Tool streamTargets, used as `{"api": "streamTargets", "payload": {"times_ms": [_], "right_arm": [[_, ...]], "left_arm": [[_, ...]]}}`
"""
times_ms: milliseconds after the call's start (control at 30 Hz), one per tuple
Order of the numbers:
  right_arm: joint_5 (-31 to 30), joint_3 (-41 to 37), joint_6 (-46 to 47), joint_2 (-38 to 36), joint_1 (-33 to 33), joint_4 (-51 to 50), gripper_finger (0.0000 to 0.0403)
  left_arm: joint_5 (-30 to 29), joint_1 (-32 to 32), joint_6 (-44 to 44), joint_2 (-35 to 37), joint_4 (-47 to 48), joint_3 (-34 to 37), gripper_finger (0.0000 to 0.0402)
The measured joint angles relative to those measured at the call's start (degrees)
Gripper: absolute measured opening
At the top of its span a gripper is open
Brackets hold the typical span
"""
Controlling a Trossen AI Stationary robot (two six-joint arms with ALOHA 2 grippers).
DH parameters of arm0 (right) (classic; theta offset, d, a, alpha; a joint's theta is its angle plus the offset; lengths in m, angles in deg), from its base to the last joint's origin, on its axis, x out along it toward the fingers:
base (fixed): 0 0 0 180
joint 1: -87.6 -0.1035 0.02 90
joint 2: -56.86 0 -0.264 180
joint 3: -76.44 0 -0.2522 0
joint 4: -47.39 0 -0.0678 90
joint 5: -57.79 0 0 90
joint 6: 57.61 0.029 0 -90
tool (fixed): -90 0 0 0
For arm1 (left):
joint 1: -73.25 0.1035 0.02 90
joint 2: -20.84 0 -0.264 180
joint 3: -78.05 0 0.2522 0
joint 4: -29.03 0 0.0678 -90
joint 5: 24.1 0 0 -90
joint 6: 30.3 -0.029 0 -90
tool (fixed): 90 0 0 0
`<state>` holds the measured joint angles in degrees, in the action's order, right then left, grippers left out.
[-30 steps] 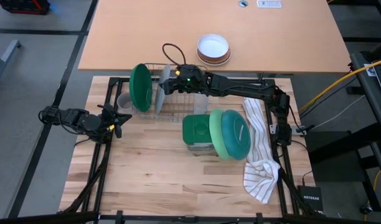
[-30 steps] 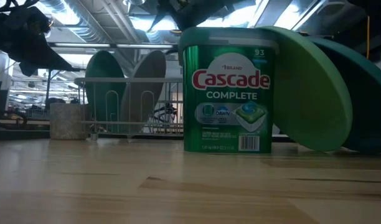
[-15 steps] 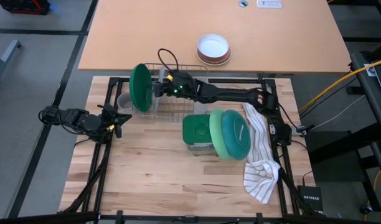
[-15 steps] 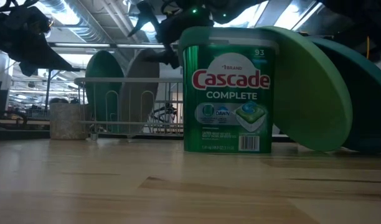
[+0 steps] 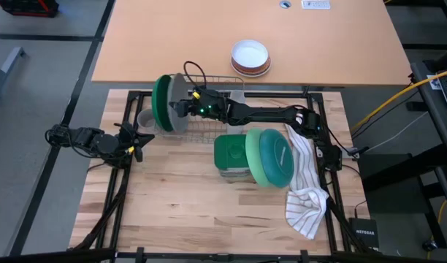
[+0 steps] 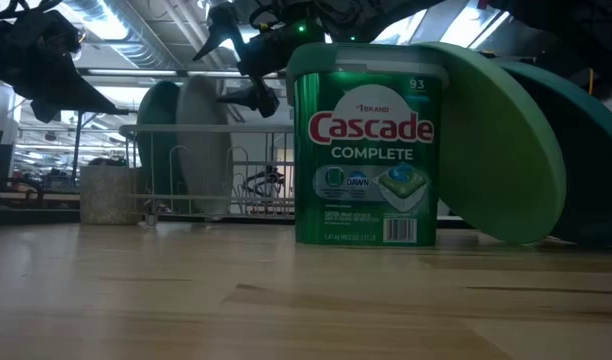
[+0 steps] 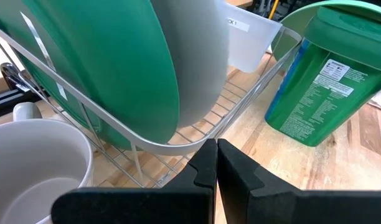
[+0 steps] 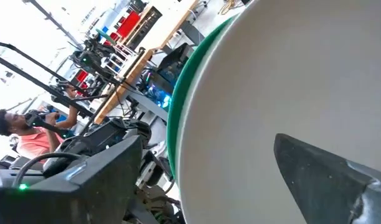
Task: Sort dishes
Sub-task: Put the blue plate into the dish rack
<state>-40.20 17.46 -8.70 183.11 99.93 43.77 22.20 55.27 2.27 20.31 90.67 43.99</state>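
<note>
A dark green plate point(image 5: 162, 102) and a grey plate point(image 5: 178, 82) stand on edge, side by side, in the wire rack point(image 5: 209, 126) at the far left. My right gripper point(image 5: 180, 107) reaches in level from the right, open, at the grey plate's upper part point(image 6: 201, 140). A grey mug point(image 5: 145, 118) stands left of the rack. A light green plate point(image 5: 255, 157) and a teal plate point(image 5: 277, 155) lean on a green detergent tub point(image 5: 229, 155). My left gripper point(image 5: 139, 142) rests shut by the table's left edge. My right gripper has one open finger point(image 8: 321, 168) against the grey plate's right-hand face point(image 8: 290, 81), near its upper rim, coming level from the table's right. The other finger point(image 6: 211, 30) stands above the rim, clear of it. The plate stands upright in the rack beside the dark green plate.
A white striped towel point(image 5: 305, 183) lies along the right edge. White bowls with brown rims point(image 5: 250, 57) sit on the far desk. A clear bin point(image 7: 249, 40) hangs at the rack's right end. Bare wood point(image 5: 180, 204) spreads across the near half.
My right gripper has gone toward the table's left and a little down, staying open. The grey plate, which leaned toward the right in the rack, has tipped upright against the dark green plate, its lower edge staying in the rack.
</note>
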Motion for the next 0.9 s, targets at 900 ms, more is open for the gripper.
{"api": "streamTargets", "payload": {"times_ms": [900], "right_arm": [[24.43,-0.01,0.35,-0.06,1.76,0.33,0.0367]], "left_arm": [[-0.01,0.02,-0.01,0.0,-0.02,-0.02,0.0001]]}}
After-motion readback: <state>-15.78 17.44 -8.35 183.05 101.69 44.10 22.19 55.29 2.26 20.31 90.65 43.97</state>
